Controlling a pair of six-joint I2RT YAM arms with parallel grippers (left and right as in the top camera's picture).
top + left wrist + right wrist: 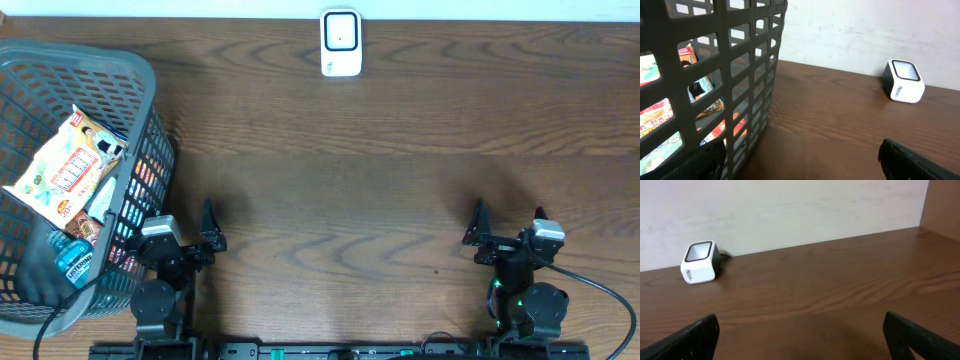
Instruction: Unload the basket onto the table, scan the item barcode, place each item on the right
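A white barcode scanner [340, 42] with a dark window stands at the table's far edge; it also shows in the left wrist view [904, 81] and the right wrist view [700, 262]. The items lie in a grey mesh basket [140, 75] at the left: a large yellow-and-white snack bag [70, 165] on top, and a blue-labelled pack [72, 255] below it. My left gripper [185, 235] [800, 167] is open and empty beside the basket's right wall. Near the front right, my right gripper [510, 232] [802, 340] is open over bare wood.
The basket's mesh wall [715, 85] fills the left half of the left wrist view, close to my left finger [697, 162]. Brown wooden table [350, 180] stretches between both arms and the scanner. A pale wall runs behind the table.
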